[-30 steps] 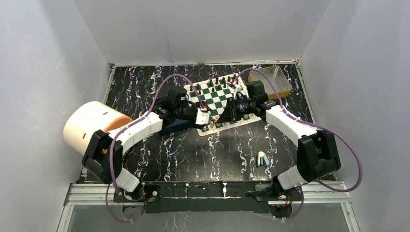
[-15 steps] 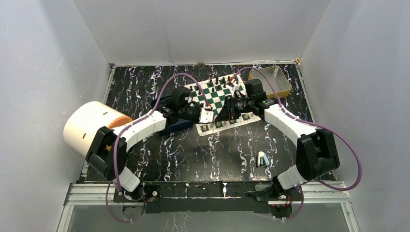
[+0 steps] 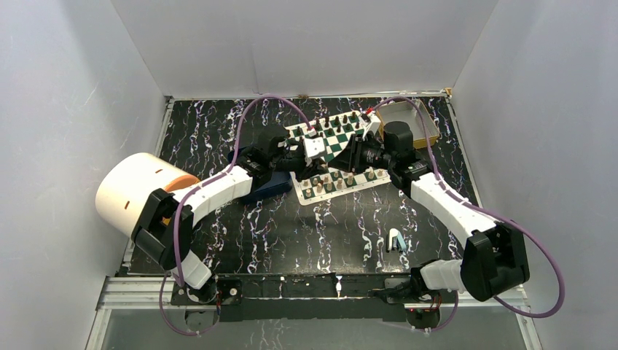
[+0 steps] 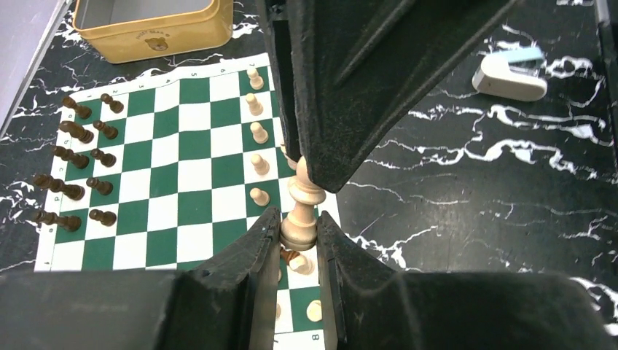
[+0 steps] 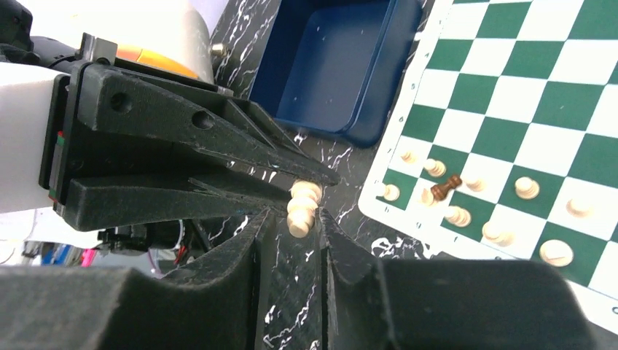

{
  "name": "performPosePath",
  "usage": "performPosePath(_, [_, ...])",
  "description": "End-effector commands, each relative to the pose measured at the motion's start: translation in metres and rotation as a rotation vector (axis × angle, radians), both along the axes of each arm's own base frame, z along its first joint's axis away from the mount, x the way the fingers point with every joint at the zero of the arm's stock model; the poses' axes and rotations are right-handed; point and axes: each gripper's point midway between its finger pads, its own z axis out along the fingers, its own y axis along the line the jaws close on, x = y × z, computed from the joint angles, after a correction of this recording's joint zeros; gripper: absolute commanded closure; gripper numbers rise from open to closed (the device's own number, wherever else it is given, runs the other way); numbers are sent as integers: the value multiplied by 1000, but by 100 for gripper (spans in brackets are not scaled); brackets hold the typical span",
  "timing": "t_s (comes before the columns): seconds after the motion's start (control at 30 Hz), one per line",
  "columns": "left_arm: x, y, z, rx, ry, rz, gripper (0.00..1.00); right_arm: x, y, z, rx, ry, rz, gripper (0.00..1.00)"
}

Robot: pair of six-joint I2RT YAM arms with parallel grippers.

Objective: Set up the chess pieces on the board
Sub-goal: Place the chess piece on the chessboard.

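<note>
White walls [image 3: 306,44] stand around a black tabletop [image 3: 291,226] with white streaks like marble. Far left lies a big white roll [image 3: 135,191], smooth and round. Next to it, a deep blue tray [image 3: 268,187] sits partly under the left arm [image 3: 218,189].

The left tool [image 4: 299,222] is closed on the wide bottom of a cream chess piece [image 4: 301,208], held up over the left part of the board [image 4: 195,175]. The right tool [image 5: 296,220] meets it nose to nose. Its fingers [image 5: 251,270] stand a little apart around the piece's other end, with a gap on one side. The top view hides this piece behind both tools; the wrist views show it.

The flat green-and-white board carries cream chess pieces [image 4: 256,135] on its near side and dark pieces [image 4: 73,157] on its far side. One dark piece [image 5: 444,187] looks tipped over among the cream ones. A yellow tin [image 4: 146,40] sits by the board's far right corner. A small white and blue thing [image 3: 395,239] lies alone on the near right.
</note>
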Motion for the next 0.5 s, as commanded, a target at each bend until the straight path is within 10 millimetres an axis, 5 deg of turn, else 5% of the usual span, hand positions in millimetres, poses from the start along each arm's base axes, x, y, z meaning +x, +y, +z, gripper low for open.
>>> performPosePath(0.0, [0, -7, 18, -87, 75, 45, 97, 14, -1, 28, 43, -115, -59, 68])
performPosePath(0.2, [-1, -9, 20, -113, 95, 55, 94, 16, -4, 31, 42, -146, -81, 82])
performPosePath(0.47, [6, -2, 8, -91, 164, 156, 53, 33, -30, 13, -117, -155, -223, 83])
